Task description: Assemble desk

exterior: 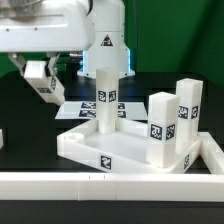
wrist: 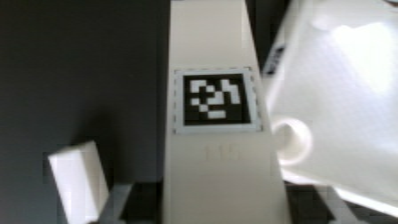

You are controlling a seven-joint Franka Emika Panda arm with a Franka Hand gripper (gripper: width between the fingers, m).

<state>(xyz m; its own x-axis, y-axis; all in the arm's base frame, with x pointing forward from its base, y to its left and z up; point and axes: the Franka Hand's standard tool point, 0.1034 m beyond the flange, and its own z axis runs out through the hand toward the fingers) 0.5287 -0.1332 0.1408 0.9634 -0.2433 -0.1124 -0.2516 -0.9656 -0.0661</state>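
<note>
On the slab (exterior: 90, 148), white tagged legs (exterior: 106, 98) stand upright.

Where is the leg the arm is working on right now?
In the exterior view the leg is tilted at the left, between the gripper's fingers, left of three other legs.

Robotics lab — tagged parts (exterior: 103, 98), black table (exterior: 25, 125).

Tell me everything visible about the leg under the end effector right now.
The leg is a white, plastic-looking rectangular post, tilted, to the left of the desk slab, black-and-white tags on its faces. The end effector sits over its top; the wrist view shows it between the fingers, contact unclear.
</note>
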